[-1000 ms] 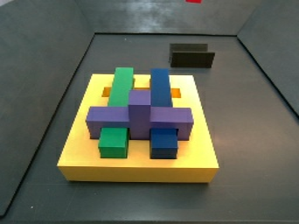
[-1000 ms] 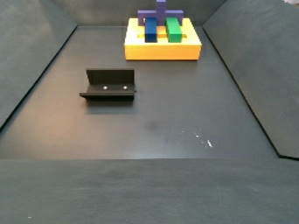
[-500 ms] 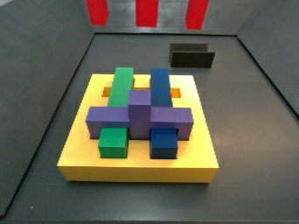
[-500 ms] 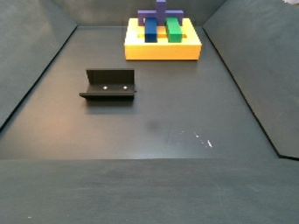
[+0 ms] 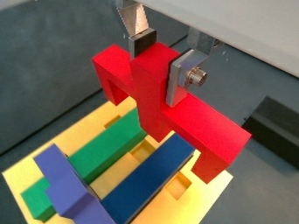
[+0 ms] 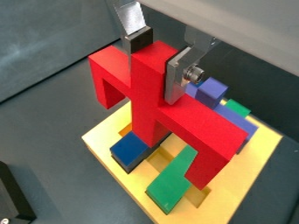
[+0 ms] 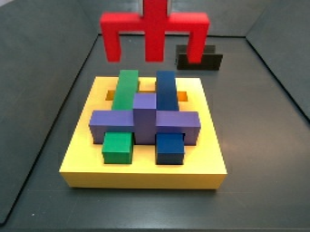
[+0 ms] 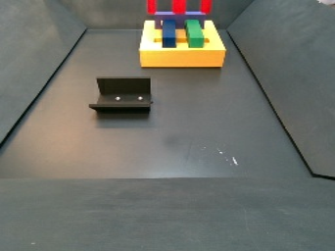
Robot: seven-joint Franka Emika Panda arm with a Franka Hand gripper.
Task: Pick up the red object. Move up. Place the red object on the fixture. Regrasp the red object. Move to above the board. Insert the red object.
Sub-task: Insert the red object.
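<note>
My gripper is shut on the central stub of the red object, a bridge-like bar with its legs pointing down. It also shows in a wrist view. The red object hangs above the far end of the yellow board. It does not touch the green, blue or purple blocks. In a side view only its legs show at the frame's edge, above the board. The gripper is out of one side view.
The dark fixture stands on the floor well away from the board. In a side view it sits behind the board, partly hidden by a red leg. Grey walls ring the floor.
The red object has come down into a side view, from only its leg tips half a second ago to the whole bar above the board's far end.
</note>
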